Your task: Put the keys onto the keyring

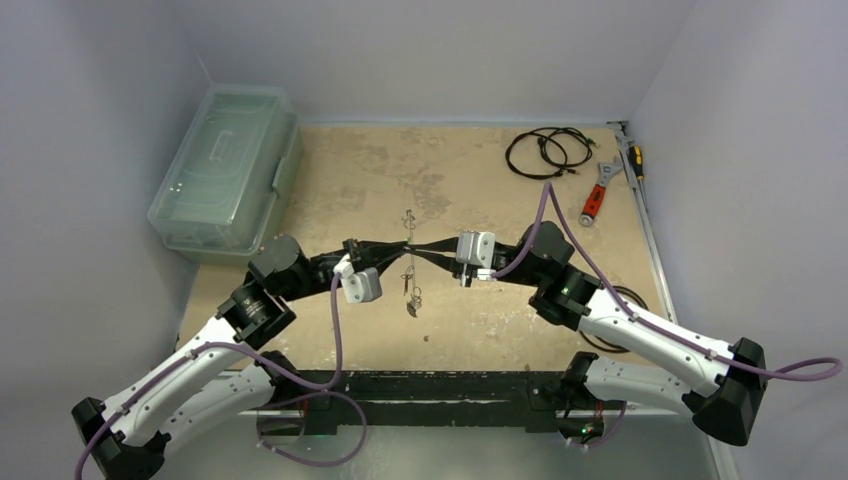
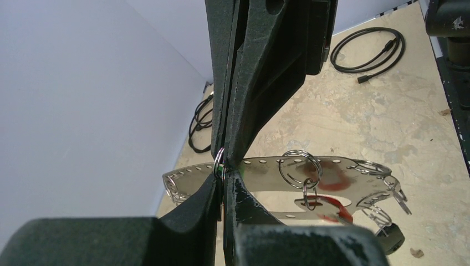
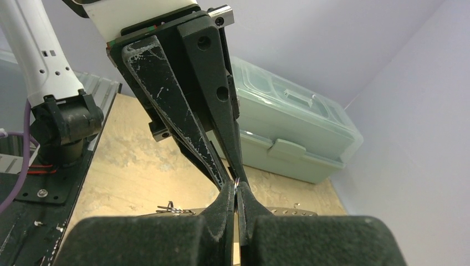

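Both end effectors are pressed together, tip to tip. The left end effector (image 2: 223, 188) and the right end effector (image 3: 237, 194) are each closed at one spot on the rim of the keyring (image 2: 266, 172), where a small split ring (image 2: 220, 160) sits. The hoop is thereby held on edge between them, off the worktop (image 1: 480, 330). Whether each tip bears on the split ring or on the rim itself cannot be told.

A green speck is seen at the pinch, too small to identify. Along the hoop from the left end effector, a larger split ring (image 2: 300, 152) is hooked through the rim. A red tag (image 2: 332, 183) shows by the band, and a black tag (image 2: 388, 237) hangs at the far end. The keys (image 1: 412, 298) dangle toward the far end, away from the meeting point.

Some keys are judged already hung, and the pinched ring is probably the one left to finish.

Beyond the right end effector lie a cable coil (image 1: 540, 152) and a wrench (image 1: 597, 195). Beyond the left stands a plastic box (image 1: 225, 170).
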Robot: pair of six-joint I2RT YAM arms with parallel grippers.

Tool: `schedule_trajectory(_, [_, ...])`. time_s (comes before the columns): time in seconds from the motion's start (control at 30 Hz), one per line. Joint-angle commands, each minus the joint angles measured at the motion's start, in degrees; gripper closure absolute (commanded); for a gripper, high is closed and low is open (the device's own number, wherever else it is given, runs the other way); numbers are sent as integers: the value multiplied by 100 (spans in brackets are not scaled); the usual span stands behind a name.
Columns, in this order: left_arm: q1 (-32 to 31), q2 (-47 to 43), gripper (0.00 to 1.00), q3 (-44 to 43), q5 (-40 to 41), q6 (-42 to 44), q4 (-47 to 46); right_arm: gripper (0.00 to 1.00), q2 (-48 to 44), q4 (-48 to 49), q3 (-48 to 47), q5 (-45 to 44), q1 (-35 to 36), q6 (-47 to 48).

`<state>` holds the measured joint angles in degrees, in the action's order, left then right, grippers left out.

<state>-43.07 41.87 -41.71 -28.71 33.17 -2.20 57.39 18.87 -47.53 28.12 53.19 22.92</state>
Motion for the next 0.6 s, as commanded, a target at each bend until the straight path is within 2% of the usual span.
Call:
schedule_trajectory(0.0, [60, -54, 100, -48, 20, 29, -201, 100, -43, 351, -6, 265, 31, -139])
schedule_trajectory(0.13, [72, 4, 100, -105, 162, -18, -124, 99, -90, 109, -31, 65, 34, -137])
schedule_trajectory(0.2, [80, 81, 100, -193, 247, -3, 10, 85, -131, -72, -37, -117, 29, -65])
schedule_trajectory(0.37, [127, 239, 100, -323, 338, 2, 185, 61, -210, -542, -137, -556, 34, 212])
schedule_trajectory(0.57, [150, 296, 100, -350, 390, 22, 211, 60, 17, -1197, -474, -1130, 34, 535])
